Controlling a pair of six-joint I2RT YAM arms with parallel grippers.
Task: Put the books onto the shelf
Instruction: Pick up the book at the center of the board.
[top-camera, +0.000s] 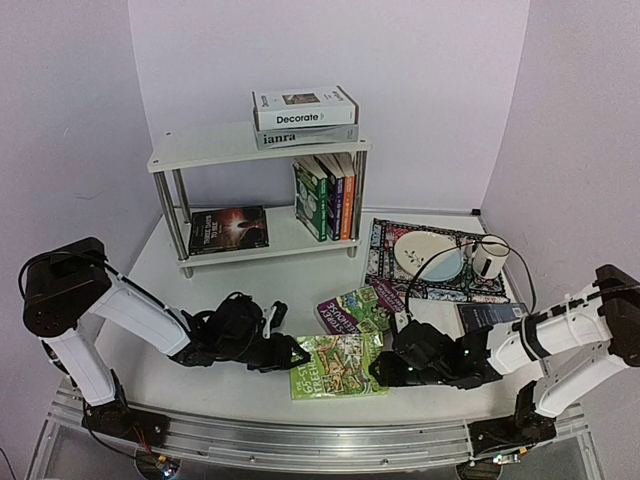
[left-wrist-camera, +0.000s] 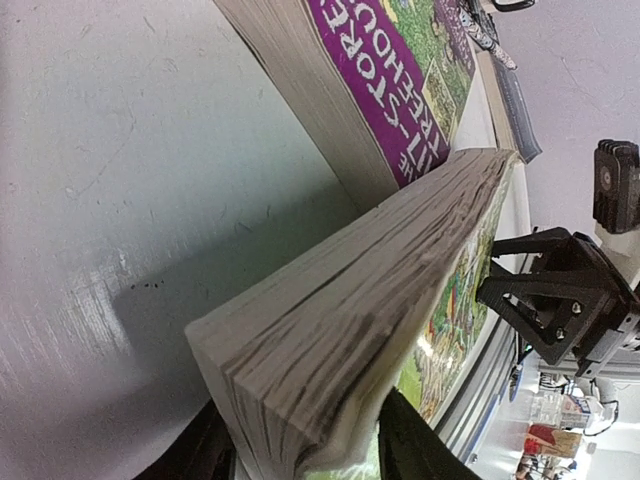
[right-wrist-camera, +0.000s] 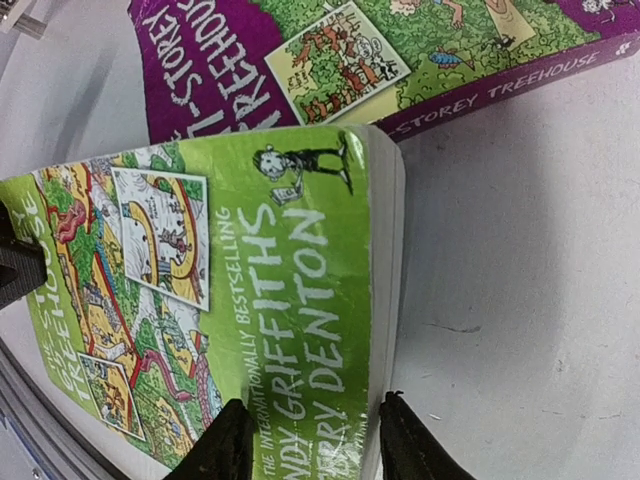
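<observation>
Top external view: green book (top-camera: 338, 366) sits between left claw (top-camera: 298, 352) and right claw (top-camera: 384, 369), each pinching an opposite edge. Purple book (top-camera: 350, 308) lies just beyond them, shelf (top-camera: 200, 150) well beyond. Uneven lifting could bend the book or make a grip slip.

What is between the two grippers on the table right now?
The green Treehouse book lies between the left gripper and the right gripper, with one gripper at each of its opposite edges. This shows best in the top external view.
</observation>
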